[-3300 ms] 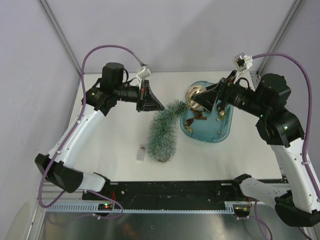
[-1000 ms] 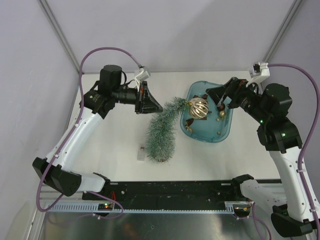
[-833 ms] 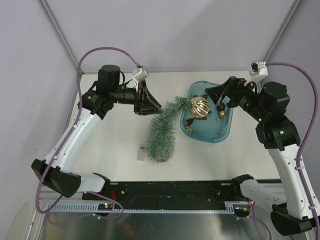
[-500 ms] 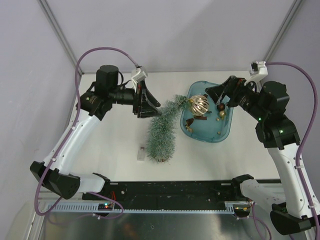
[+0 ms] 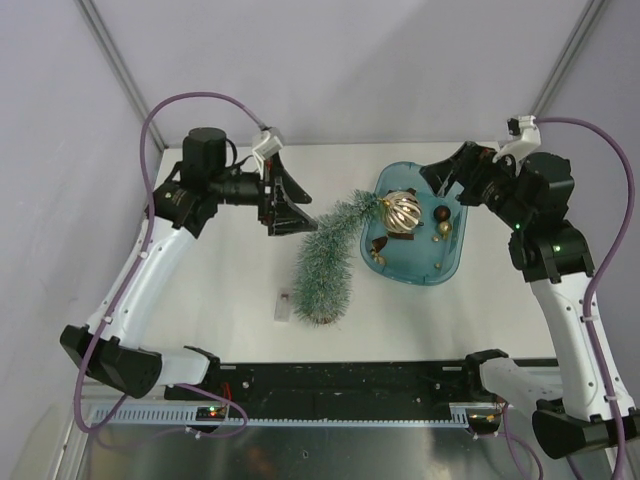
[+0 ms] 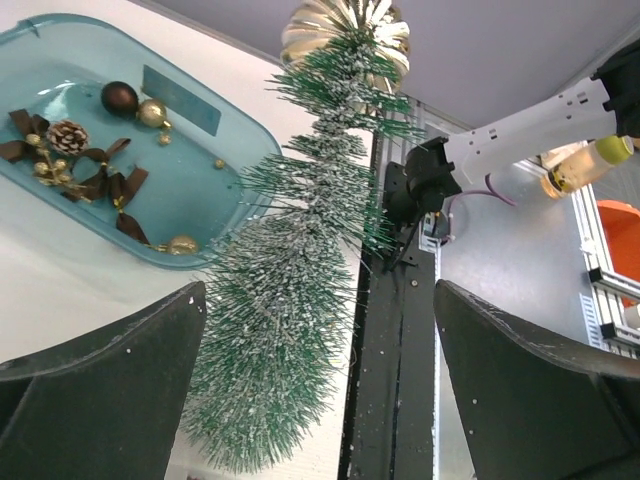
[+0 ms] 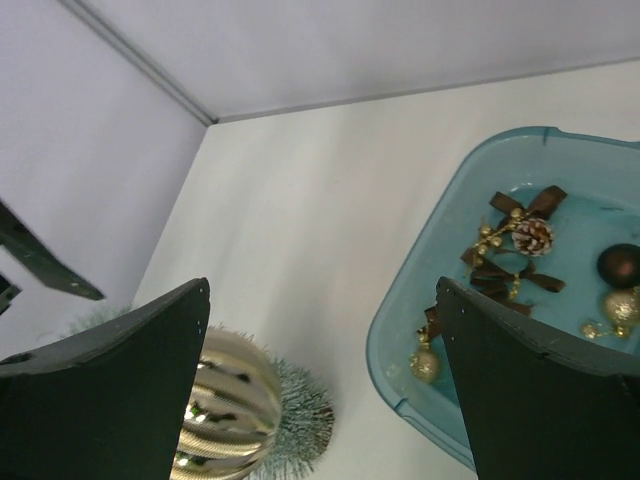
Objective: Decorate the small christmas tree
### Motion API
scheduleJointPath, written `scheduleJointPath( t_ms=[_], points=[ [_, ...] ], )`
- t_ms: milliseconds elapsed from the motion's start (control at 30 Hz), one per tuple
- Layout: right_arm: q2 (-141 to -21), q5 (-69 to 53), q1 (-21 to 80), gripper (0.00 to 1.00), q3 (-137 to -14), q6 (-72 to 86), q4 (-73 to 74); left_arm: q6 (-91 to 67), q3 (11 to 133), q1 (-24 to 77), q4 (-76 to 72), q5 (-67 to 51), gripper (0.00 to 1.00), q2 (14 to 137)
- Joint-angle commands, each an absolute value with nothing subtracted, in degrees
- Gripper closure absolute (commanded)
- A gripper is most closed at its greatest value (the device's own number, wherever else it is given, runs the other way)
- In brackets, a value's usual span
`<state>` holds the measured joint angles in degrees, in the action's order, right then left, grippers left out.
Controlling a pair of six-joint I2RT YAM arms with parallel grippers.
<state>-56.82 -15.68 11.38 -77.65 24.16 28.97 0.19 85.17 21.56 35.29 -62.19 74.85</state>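
Observation:
The small christmas tree point(image 5: 325, 265) has its wide end near the table's front middle, and its slim tip curves toward the blue tray point(image 5: 447, 272). A ribbed gold ball point(image 5: 403, 210) sits at that tip, over the tray's left rim. My left gripper point(image 5: 298, 205) stands open just left of the tree's upper part and touches nothing. In the left wrist view the tree point(image 6: 290, 330) and the gold ball point(image 6: 345, 25) lie ahead of the open left gripper point(image 6: 320, 295). My right gripper point(image 5: 452, 180) hovers open and empty above the tray's back edge. In its view are the gold ball point(image 7: 225, 415) and the tray point(image 7: 385, 340).
In the tray lie a brown ball point(image 5: 441, 212), small gold balls point(image 5: 443, 229), brown bows point(image 6: 105, 185) and a pinecone point(image 6: 68, 135). A small clear piece point(image 5: 284, 305) lies left of the tree's wide end. A black rail point(image 5: 350, 380) runs along the near edge.
My left gripper has opened wide and drawn back left, away from the tree. The right arm has pulled back slightly. The gold ball stays at the tree's tip.

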Motion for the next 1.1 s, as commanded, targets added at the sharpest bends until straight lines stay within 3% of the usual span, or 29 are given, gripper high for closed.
scheduleJointPath(
  t_ms=[0,433,600,833,1067],
  points=[
    [-58.44,-14.10,8.49,0.01,-77.27,24.16,27.02,-1.68,88.59,19.04,34.92,-65.59,0.00,72.21],
    [-70.61,-7.59,5.09,0.05,-73.95,24.65,22.47,-2.56,89.00,10.81,34.92,-58.61,0.00,73.79],
    [-77.50,-1.94,8.91,0.09,-70.41,22.77,19.09,-0.43,86.74,8.04,34.98,-52.47,0.00,77.55],
    [-86.51,3.27,13.50,0.14,-69.78,22.91,18.18,2.43,82.95,8.14,34.88,-54.25,0.00,81.64],
    [-77.41,2.93,16.10,0.16,-58.29,28.97,17.09,3.64,81.31,11.37,33.53,-59.12,0.00,86.05]
  ],
)
